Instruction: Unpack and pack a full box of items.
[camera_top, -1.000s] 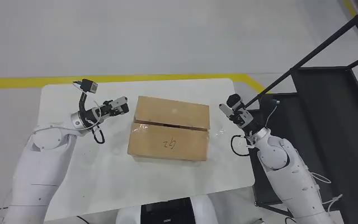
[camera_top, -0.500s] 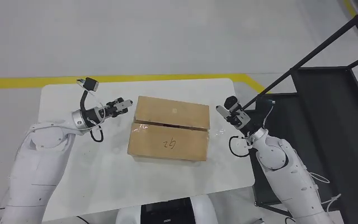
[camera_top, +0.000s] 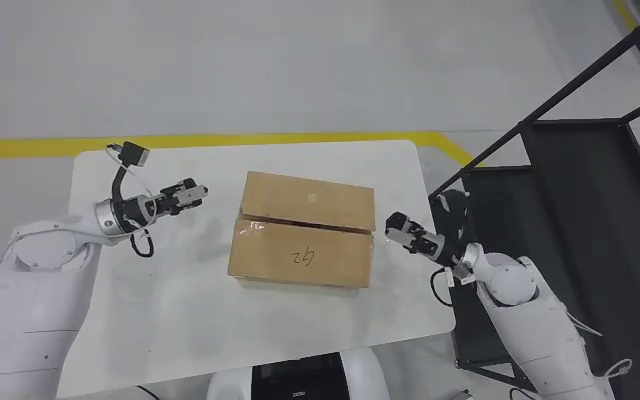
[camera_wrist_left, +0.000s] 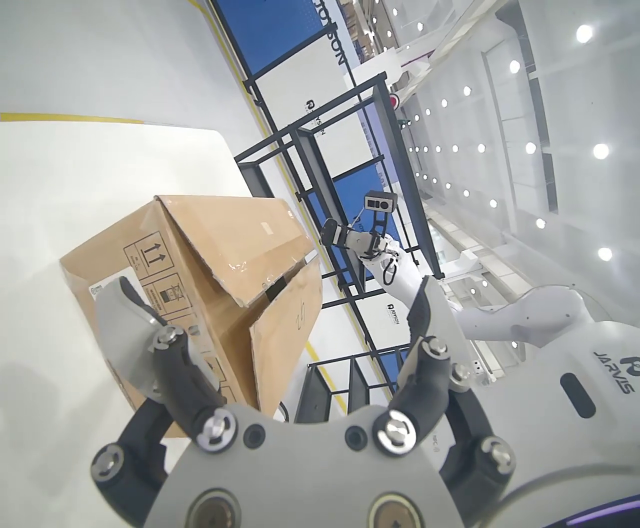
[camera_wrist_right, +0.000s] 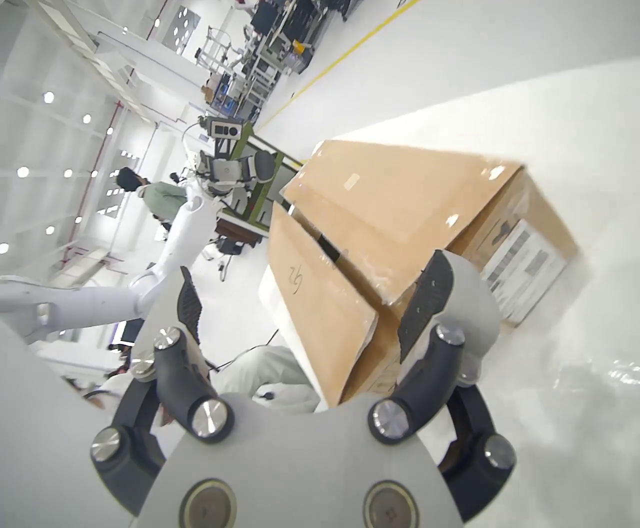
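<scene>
A closed cardboard box (camera_top: 305, 230) sits squarely in the middle of the white counter (camera_top: 150, 300), its two top flaps meeting at a slightly gaping seam with scraps of clear tape along it, as the robot's left claw (camera_top: 197, 190) hangs empty with fingers spread, off the box's left end and apart from it, and the right claw (camera_top: 392, 226), likewise spread and holding nothing, waits just beside the right end near the corner of the near flap. The likely trouble from here: a push from one side alone could send the box skating across the smooth counter, since nothing braces it; a finger hooked carelessly under a flap's edge could tear the board or snag on the leftover tape; and the right arm works close to the black metal rack (camera_top: 560, 200), where an elbow might knock. As for markings, the near flap carries a short handwritten scrawl (camera_top: 303, 257), the far flap a small pale sticker (camera_top: 317, 197), the left end shows this-way-up arrows (camera_wrist_left: 152, 255) and other handling symbols, and the right end bears a white shipping label (camera_wrist_right: 530, 265), its print too fine to make out.
</scene>
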